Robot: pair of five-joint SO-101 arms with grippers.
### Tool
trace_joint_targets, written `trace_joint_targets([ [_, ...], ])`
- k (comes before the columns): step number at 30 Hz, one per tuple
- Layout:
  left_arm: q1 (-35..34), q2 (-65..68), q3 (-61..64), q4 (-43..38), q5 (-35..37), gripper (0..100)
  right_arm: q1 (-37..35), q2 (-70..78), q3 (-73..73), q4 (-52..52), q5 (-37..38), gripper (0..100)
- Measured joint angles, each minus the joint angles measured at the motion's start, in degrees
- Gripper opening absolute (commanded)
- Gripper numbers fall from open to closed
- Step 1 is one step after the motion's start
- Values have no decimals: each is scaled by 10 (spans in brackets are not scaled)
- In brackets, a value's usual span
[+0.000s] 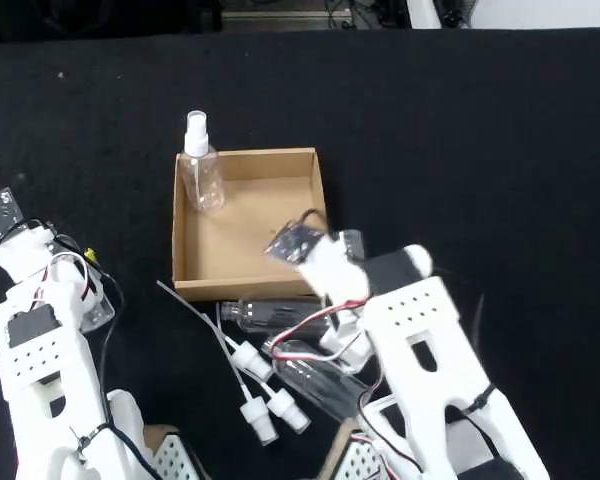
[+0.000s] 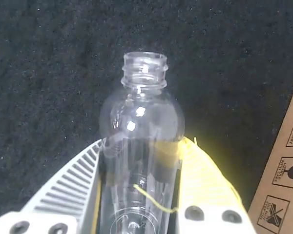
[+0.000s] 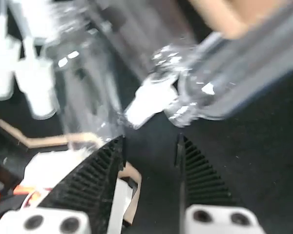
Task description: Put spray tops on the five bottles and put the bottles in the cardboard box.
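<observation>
One capped bottle (image 1: 200, 172) stands in the cardboard box (image 1: 270, 215). Left claw (image 2: 144, 144) clenched on an uncapped bottle (image 2: 144, 92). Right claw (image 3: 149, 141) released, near three bare bottles (image 1: 265, 314) and loose spray tops (image 1: 252, 360) on the bench (image 1: 460, 150). Judged: most work remains.

One cardboard box (image 1: 250, 240), one capped bottle (image 1: 202, 178) at its upper left, four uncapped bottles (image 1: 270, 313), three loose spray tops (image 1: 251, 361) lower centre.

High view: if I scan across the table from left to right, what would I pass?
Left arm → clear bottle held in its jaws → capped bottle standing at the cardboard box's corner → loose spray tops → right arm. The lying bottles overlap the spray tops, so they are left out.
</observation>
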Motion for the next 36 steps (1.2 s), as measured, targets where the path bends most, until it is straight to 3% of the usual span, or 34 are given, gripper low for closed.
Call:
trace_joint_targets([
  [10, 0, 0, 0, 0, 0, 51, -30, 0, 114, -120, 3, 148],
  [22, 0, 0, 0, 0, 0, 51, 105, 0, 144, -158, 14, 152],
  [26, 0, 0, 0, 0, 0, 51, 87, 0, 144, -158, 2, 149],
  [30, 0, 0, 0, 0, 0, 51, 40, 0, 144, -162, -56, 149],
  [36, 0, 0, 0, 0, 0, 51, 16, 0, 167, -223, -111, 152],
])
